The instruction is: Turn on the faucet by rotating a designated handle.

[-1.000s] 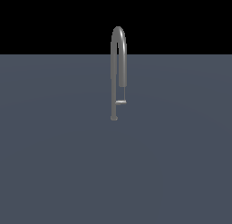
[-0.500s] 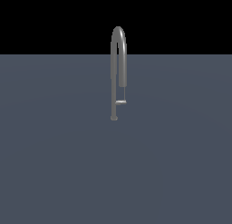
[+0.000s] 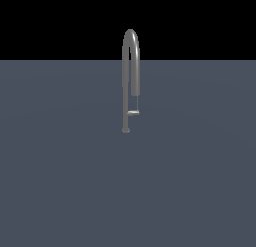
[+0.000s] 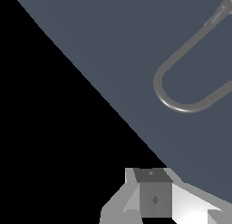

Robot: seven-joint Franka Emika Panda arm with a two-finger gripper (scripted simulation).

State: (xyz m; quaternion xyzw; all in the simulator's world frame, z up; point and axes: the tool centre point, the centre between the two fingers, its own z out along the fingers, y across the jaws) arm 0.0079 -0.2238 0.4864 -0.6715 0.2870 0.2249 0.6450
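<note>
The faucet (image 3: 130,66) is a tall slim grey pipe bent like an upside-down U, standing on a small round foot (image 3: 125,130) in the middle of the dark grey floor. The handle (image 3: 133,112) is a tiny pale lever lying level on the pipe's longer leg, a little above the foot. In the wrist view the faucet's arch (image 4: 174,103) lies well away from my gripper (image 4: 186,210). The gripper's two fingers stand apart with nothing between them. I cannot make out the handle in the wrist view. The gripper does not show in the exterior view.
The dark grey floor (image 3: 128,191) stretches flat around the faucet, under a black background. Its straight edge (image 4: 90,82) runs diagonally across the wrist view.
</note>
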